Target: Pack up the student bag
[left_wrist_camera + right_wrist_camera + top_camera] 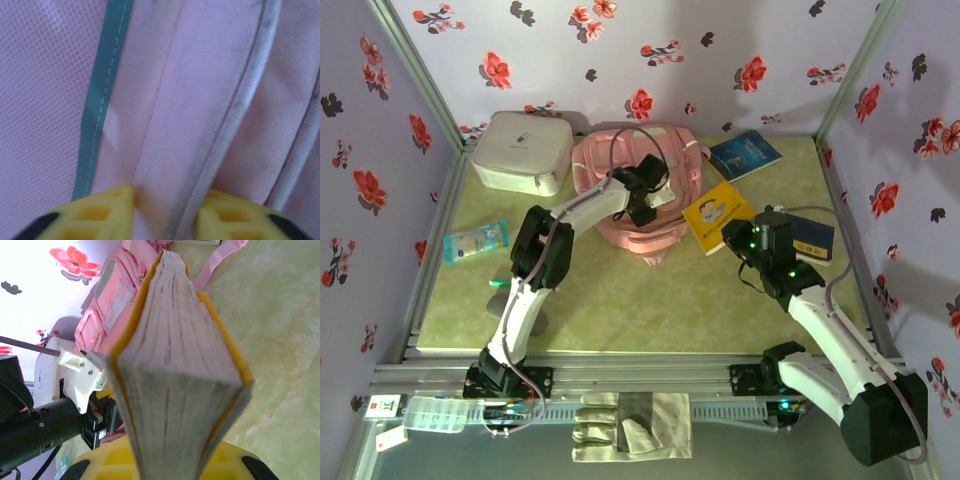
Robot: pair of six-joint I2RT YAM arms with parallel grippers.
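The student bag lies at the back middle of the green table, with a white zip case just beside it on its left. The left gripper is down on the bag's top, its jaws drawn close and pinching a fold of pink fabric edged with white piping. The right gripper is clamped narrowly on a yellow book, page edges facing its wrist camera, just to the right of the bag.

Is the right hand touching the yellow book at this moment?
Touching. In the right wrist view the yellow book stands edge-on between the yellow fingers of the right hand, pressed against both.
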